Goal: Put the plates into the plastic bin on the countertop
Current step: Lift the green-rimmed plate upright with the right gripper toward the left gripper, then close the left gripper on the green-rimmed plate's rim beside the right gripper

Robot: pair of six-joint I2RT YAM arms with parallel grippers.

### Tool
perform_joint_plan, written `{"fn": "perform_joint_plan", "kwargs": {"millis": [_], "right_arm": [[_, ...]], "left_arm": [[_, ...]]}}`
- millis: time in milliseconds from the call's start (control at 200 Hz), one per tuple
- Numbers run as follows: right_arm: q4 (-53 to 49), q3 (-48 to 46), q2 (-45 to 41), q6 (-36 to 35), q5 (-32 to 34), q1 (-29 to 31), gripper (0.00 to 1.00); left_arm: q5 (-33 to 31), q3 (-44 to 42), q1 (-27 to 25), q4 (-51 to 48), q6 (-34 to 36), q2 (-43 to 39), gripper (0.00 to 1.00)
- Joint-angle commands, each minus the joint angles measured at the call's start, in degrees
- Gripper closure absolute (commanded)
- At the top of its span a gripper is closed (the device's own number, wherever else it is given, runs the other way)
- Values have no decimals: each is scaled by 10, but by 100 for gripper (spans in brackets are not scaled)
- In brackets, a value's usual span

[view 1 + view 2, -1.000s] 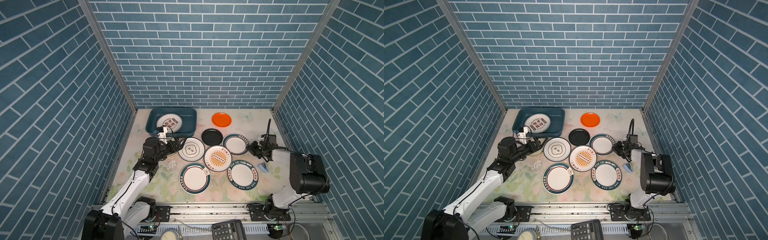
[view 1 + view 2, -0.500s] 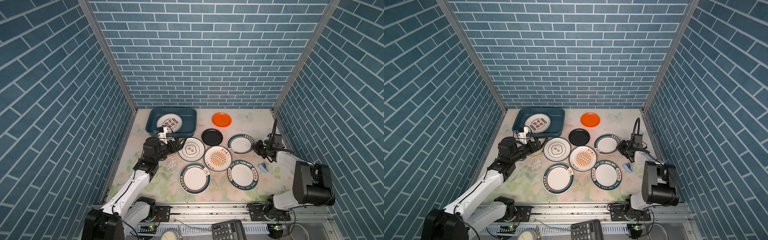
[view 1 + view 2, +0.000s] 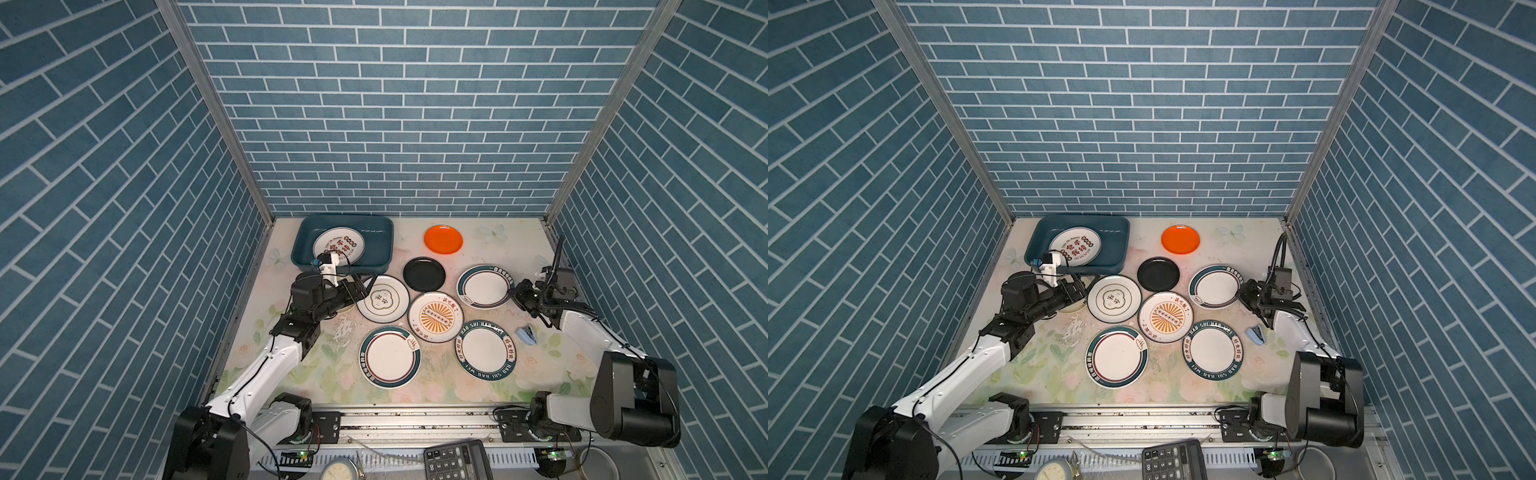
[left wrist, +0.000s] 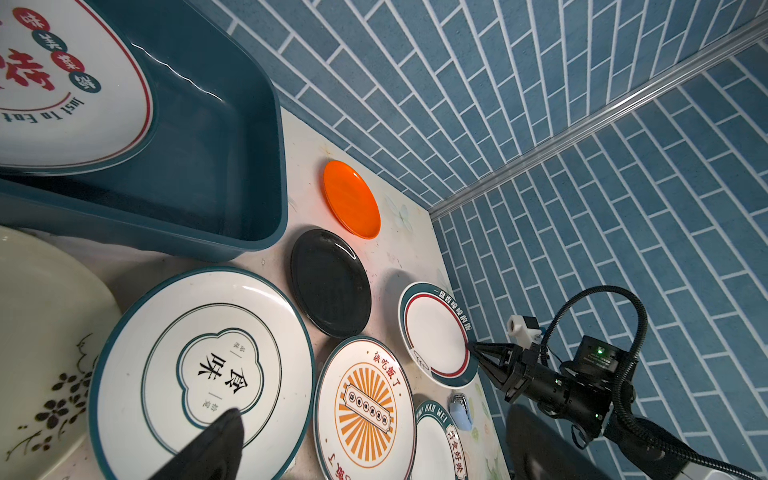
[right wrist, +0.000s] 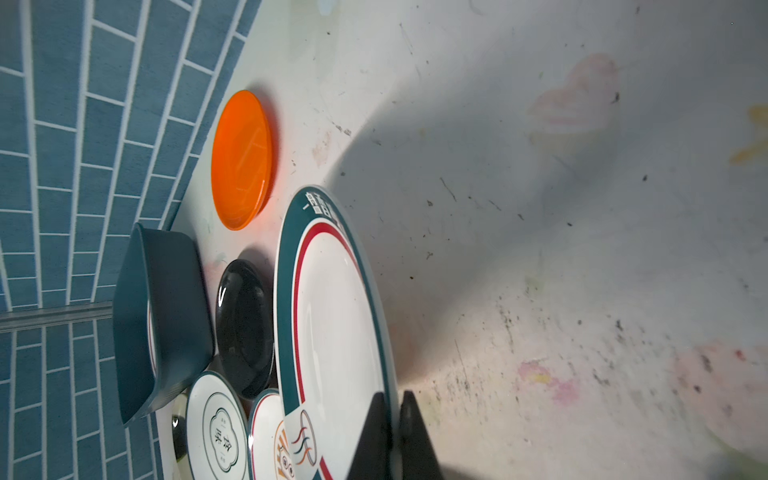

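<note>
While plates point(image 3: 388, 357) are lying across the worktop point(image 3: 536, 374), the right gripper point(image 3: 515, 293) is clenching the rim of the teal-rimmed plate point(image 3: 484, 286) mid-right; the left gripper point(image 3: 365, 286) is hovering released over the cream plate point(image 4: 45, 324); behind, upper left, the plastic bin point(image 3: 376, 235) is holding one printed plate point(image 3: 338, 247).

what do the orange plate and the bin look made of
The orange plate: probably glossy plastic or melamine, from its even colour and soft streaky reflections. The plastic bin: moulded plastic, semi-gloss, with rounded corners, a thin flared rim and glints on its inner wall.
</note>
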Motion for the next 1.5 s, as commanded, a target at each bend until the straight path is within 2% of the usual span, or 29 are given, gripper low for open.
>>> {"fn": "perform_joint_plan", "kwargs": {"millis": [0, 240, 440, 550, 690, 1000, 1381, 1496], "right_arm": [[10, -3, -43, -5, -27, -2, 100], [14, 8, -78, -7, -84, 3, 100], [48, -1, -99, 2, -94, 34, 100], [96, -9, -87, 17, -117, 56, 100], [163, -15, -71, 34, -114, 104, 100], [242, -6, -36, 35, -128, 163, 100], [259, 0, -17, 29, -155, 180, 100], [258, 2, -10, 26, -161, 182, 100]], "left_arm": [[3, 16, -10, 18, 6, 6, 0], [10, 17, -22, 41, 5, 27, 1], [6, 17, -51, 76, -2, 44, 0], [20, 20, -59, 111, -25, 71, 1], [39, 17, -68, 163, -54, 107, 0], [38, 24, -92, 182, -48, 156, 1], [50, 32, -103, 266, -98, 222, 18], [53, 36, -109, 300, -108, 245, 20]]}}
